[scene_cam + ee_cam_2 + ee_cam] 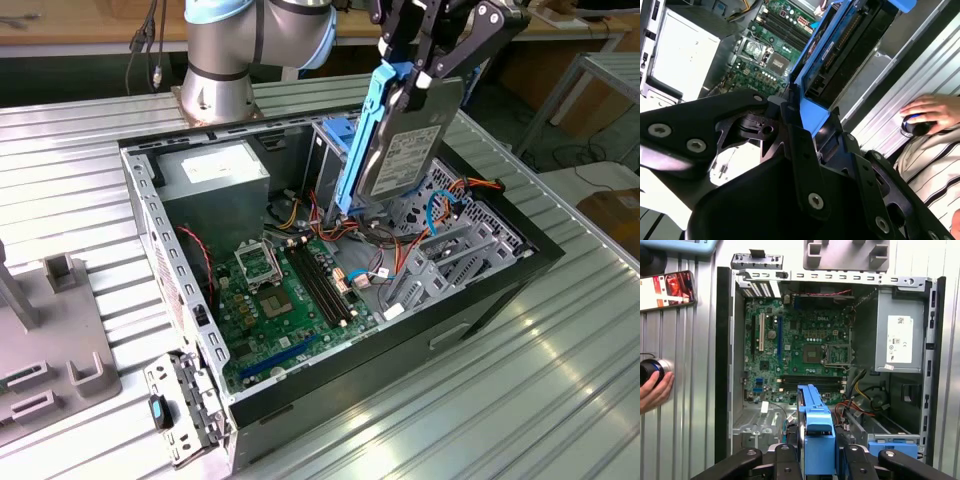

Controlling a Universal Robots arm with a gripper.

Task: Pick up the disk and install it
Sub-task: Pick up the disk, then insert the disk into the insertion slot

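The disk (pixel 402 152) hangs on edge, tilted, above the back right part of the open computer case (pixel 330 385). It is silver-grey with a white label and a blue rail (pixel 362 140) along its side. My gripper (pixel 425 75) is shut on its upper end. In the first wrist view the blue-railed disk (pixel 817 425) sticks out between my black fingers (pixel 782 460), over the case's drive area. In the second wrist view the disk (pixel 845 50) points down toward the case from my gripper (pixel 807 125).
Inside the case lie a green motherboard (pixel 285 300), a grey power supply (pixel 215 180), loose cables (pixel 400 245) and a blue drive bracket (pixel 892 446). A grey fixture (pixel 60 340) sits at the exterior view's left. A person's hand (pixel 930 112) rests beside the case near a phone (pixel 667 290).
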